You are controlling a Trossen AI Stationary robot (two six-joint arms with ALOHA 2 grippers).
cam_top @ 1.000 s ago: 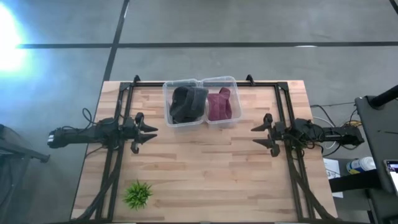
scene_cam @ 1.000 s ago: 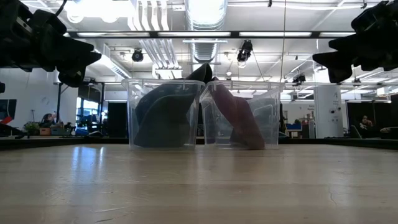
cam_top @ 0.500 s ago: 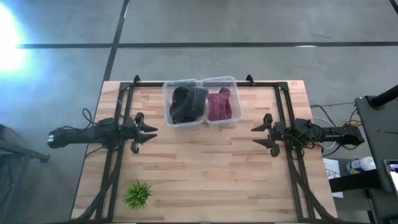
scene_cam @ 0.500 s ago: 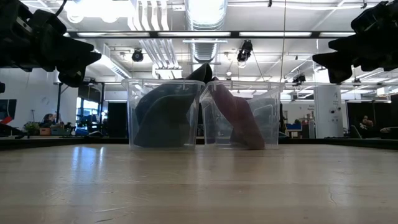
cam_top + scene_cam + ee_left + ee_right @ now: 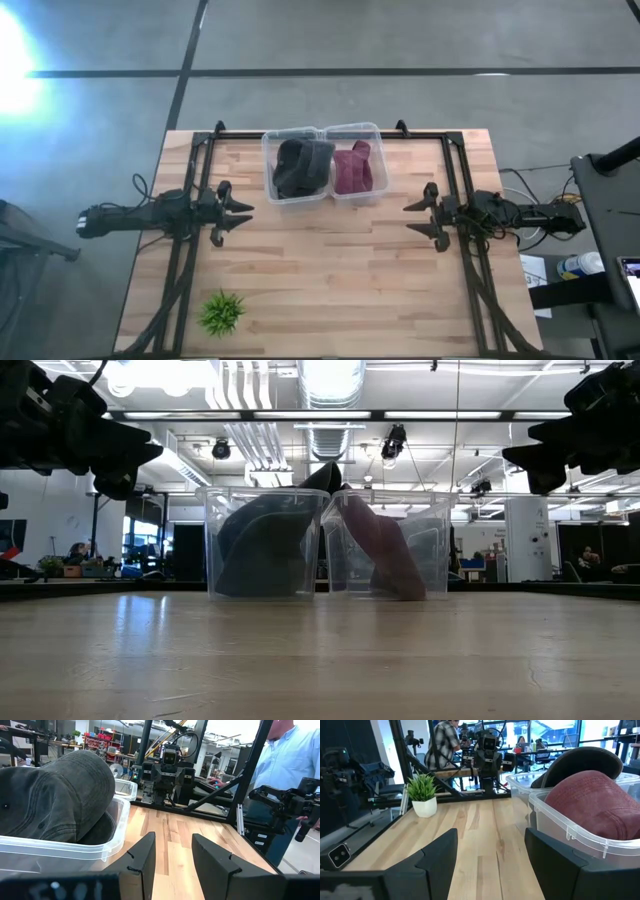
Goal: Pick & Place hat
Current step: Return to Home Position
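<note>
A dark grey cap (image 5: 301, 165) (image 5: 55, 795) sits in the left clear bin (image 5: 270, 175) at the table's far edge, bulging above its rim. A maroon cap (image 5: 352, 168) (image 5: 592, 805) fills the right clear bin (image 5: 378, 160) beside it. In the low view both bins stand side by side, with the grey cap (image 5: 265, 545) and the maroon cap (image 5: 385, 550) inside. My left gripper (image 5: 238, 214) (image 5: 172, 855) hovers open at the table's left side. My right gripper (image 5: 418, 217) (image 5: 490, 852) hovers open at the right side. Neither touches anything.
A small green potted plant (image 5: 221, 312) (image 5: 422, 795) stands near the table's near left corner. A dark metal frame (image 5: 455, 190) runs along the table's sides and far edge. Bare wood lies between the grippers. People show in the room beyond the table.
</note>
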